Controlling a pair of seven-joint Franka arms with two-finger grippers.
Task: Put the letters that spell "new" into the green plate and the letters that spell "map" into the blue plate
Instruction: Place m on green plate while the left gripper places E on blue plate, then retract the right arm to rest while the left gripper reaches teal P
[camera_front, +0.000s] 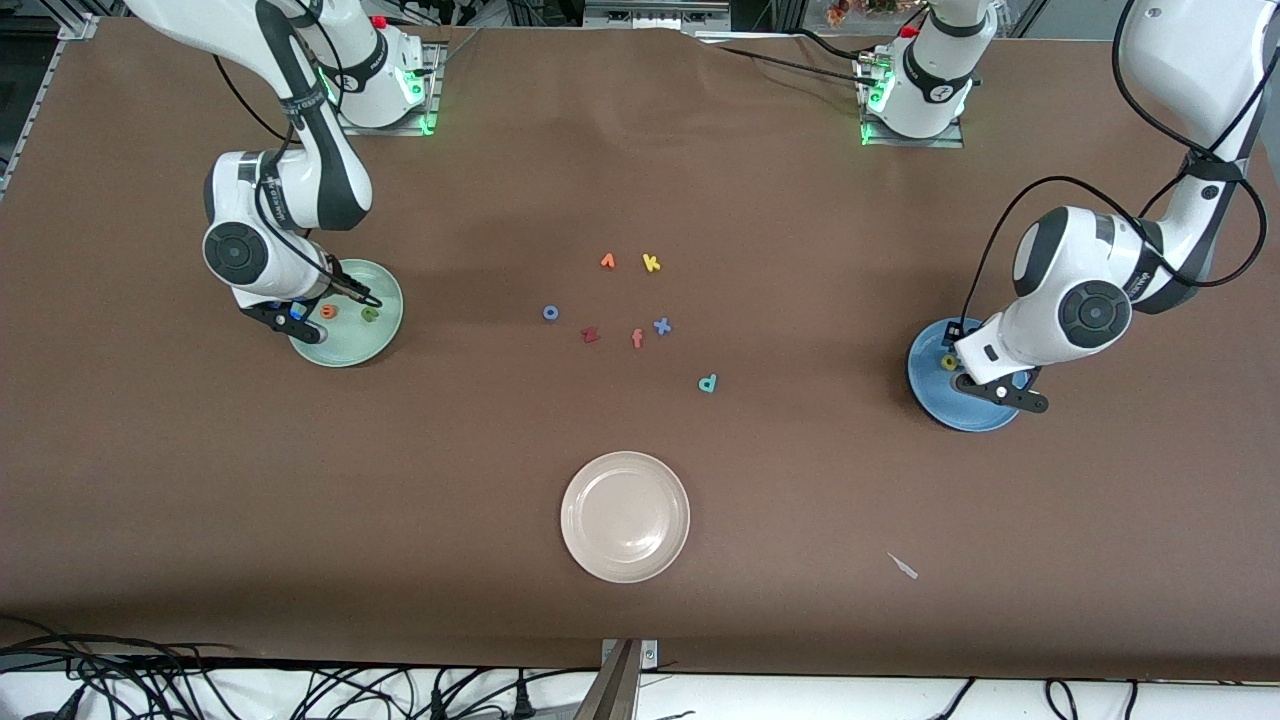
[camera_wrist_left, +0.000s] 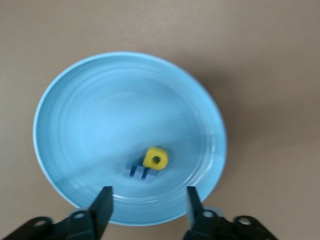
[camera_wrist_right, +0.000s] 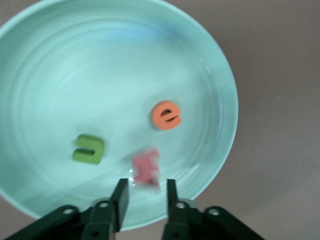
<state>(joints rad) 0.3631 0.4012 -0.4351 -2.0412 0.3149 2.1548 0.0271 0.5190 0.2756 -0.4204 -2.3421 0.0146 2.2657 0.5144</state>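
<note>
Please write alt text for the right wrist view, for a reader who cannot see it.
The right claw, fingers apart, hangs over the green plate, which holds three foam letters: an olive "n", an orange "e" and a blurred pinkish-red "w" just off the fingertips. Brown table surrounds the plate.

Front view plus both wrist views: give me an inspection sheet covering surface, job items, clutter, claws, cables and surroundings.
Surface: brown table cover, lightly creased.
Job's things: pale mint-green round plate holds olive-green foam n, orange foam e and pinkish-red foam w. Medium-blue round plate holds yellow foam a and blue foam m. Teal foam p lies on the table, outside both plates.
Clutter: cream-beige round plate; orange v, yellow k, blue o, dark red z, orange f, blue x; white scrap.
Grippers: left claw open over the blue plate; right claw open over the green plate; both empty.
Cables: black cables tangled at the table edge nearest the camera.
Surroundings: arm bases show green lights.
</note>
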